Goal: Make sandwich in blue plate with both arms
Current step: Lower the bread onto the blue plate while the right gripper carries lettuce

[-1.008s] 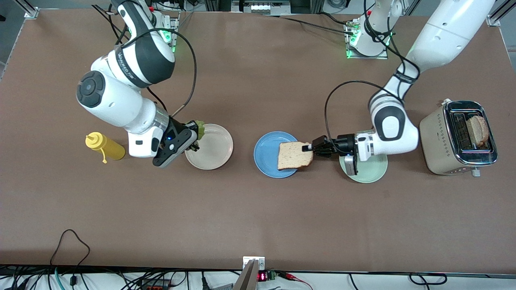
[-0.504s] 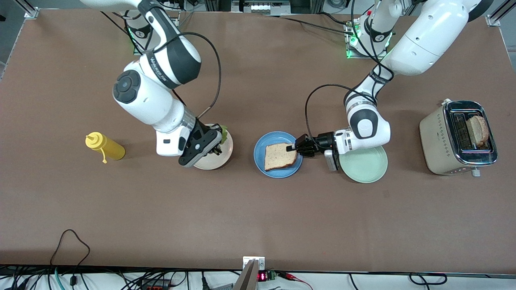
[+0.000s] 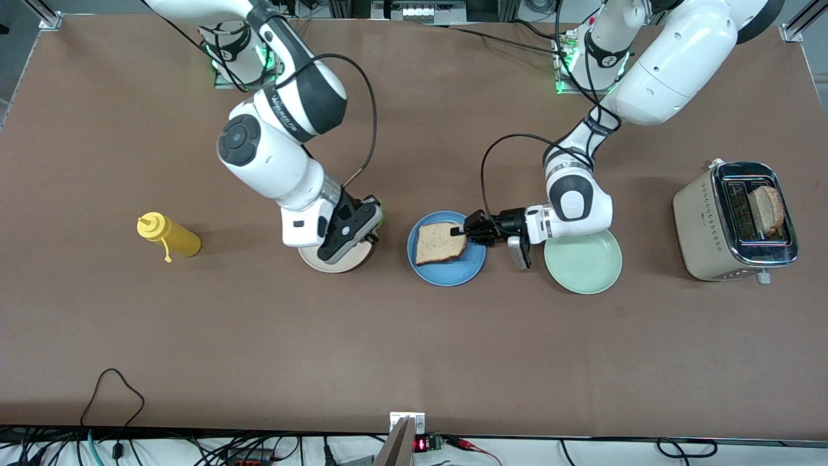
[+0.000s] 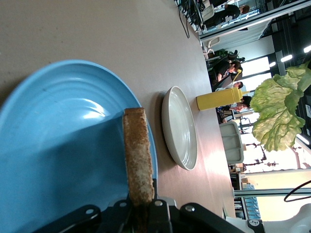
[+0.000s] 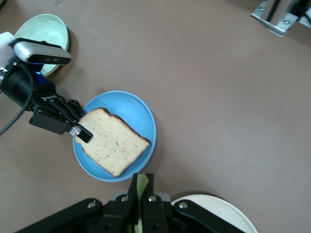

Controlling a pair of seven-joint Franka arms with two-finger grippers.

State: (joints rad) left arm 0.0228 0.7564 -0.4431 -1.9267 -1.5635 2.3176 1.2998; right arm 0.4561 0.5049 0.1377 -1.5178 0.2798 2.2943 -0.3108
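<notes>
Worktop [image 3: 414, 336] matte brown. Blue plate [image 3: 453, 275] glossy mid-blue; bread slice [image 3: 440, 243] light brown w/ darker crust. Other plates: cream [image 3: 323, 264], pale green [image 3: 585, 262]. Bottle [image 3: 169, 237] yellow. Toaster [image 3: 702, 236] beige, chrome top. Lettuce leaf [image 4: 277, 114] crinkled green, prob. yellowish edges.

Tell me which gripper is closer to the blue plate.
Left. The left gripper holds a bread slice over the blue plate; the right gripper, carrying lettuce, is over the cream plate beside it.
</notes>
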